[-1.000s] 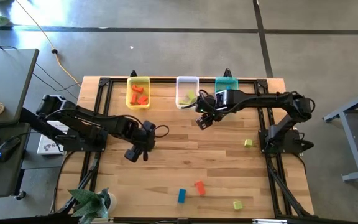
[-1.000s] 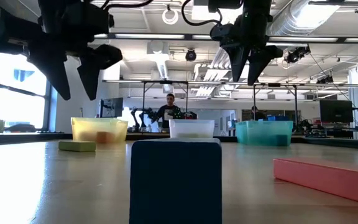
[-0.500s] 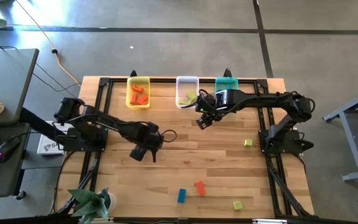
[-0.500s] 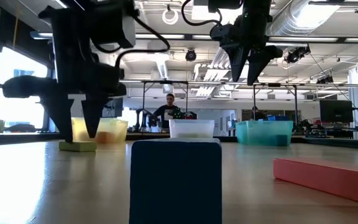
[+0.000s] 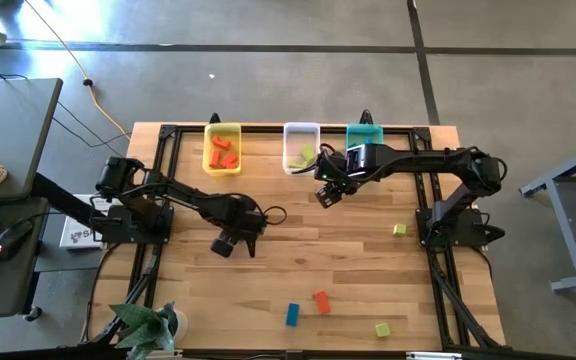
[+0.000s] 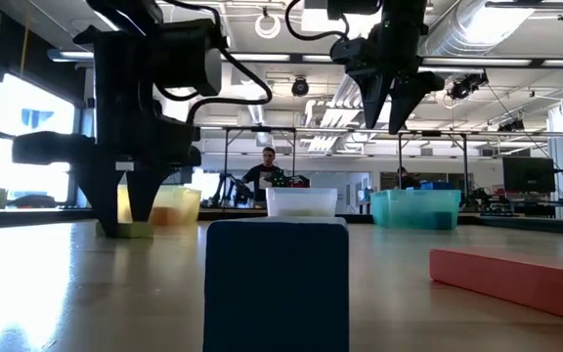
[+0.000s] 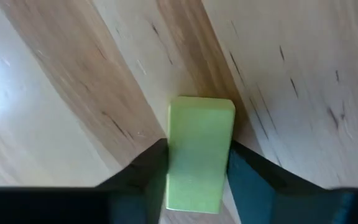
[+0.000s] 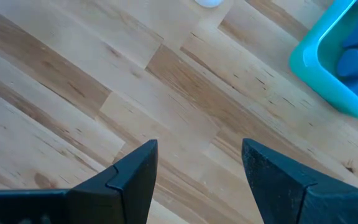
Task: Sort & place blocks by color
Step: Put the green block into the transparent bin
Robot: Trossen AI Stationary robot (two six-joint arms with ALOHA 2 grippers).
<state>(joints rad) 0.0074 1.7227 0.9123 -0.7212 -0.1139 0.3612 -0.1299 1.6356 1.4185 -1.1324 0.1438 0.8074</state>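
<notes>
Nearest the front edge lie a blue block, a red-orange block and a yellow-green cube, with bare wood all around them. Mid-table, the left gripper has come down from a second ago; its fingers now press both sides of a yellow-green bar lying on the wood. Another cube sits near the right edge. Farther back, the right gripper hangs unmoved, fingers apart and empty, just before the clear bin, between the yellow bin and teal bin
</notes>
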